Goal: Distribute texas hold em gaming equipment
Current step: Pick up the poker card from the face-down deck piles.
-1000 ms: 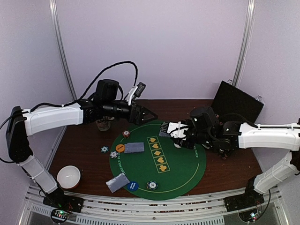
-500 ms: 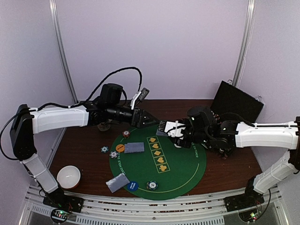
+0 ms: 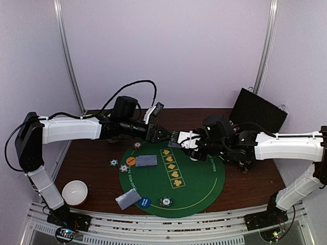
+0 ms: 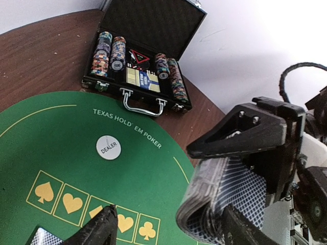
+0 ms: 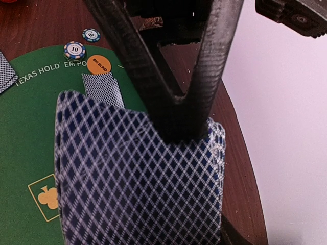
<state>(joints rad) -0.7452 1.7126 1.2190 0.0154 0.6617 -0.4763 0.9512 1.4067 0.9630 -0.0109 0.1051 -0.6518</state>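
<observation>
Green felt mat [image 3: 202, 191] covers the table [image 3: 87, 153], with dealt cards [image 3: 146, 161] lying on its left side. I am mid-deal. My right tool [image 3: 183, 139] is clamped on the deck [image 3: 175, 139] and holds it in the air above the mat's far edge. My left tool [image 3: 164, 136] is at the deck, jaws apart, the deck's edge seemingly between them. Next, I judge, I must pinch only the top card, slide it free and carry it to an unserved seat.
</observation>
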